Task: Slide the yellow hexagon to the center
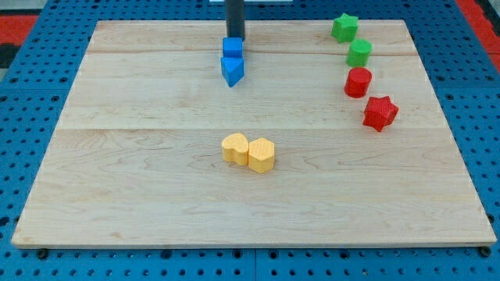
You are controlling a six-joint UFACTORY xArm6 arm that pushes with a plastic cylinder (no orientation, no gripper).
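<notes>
— Yellow hexagon [262, 154] sits just below the middle of the pale wooden board [117, 179], touching a yellow heart-shaped block [234, 147] on its left side in the view. Where's the rod?

— Up at the view's top. The dark rod's tip [235, 40] rests right behind a blue cube [232, 47], which touches a blue triangular block [232, 70] below it. Well apart from the yellow pair.

— Jaws?

— None on this rig; it ends in a plain rod, holding nothing.

— So how should the push go?

— My judgement: skirt the blue pieces, come round below the hexagon, and nudge it gently toward the view's top. It looks close to centre already, so a short push should do. Contact should be on the hexagon's flat face, away from the heart, or the two may travel together.

— Surfaces?

— Smooth, light-grained planks; blocks look like matte, hard plastic, chunky and flat-topped. On the view's right, a green star [344, 27], a green rounded block [359, 53], a red cylinder [358, 82] and a red star [380, 113] run in a line, clear of the route.
</notes>
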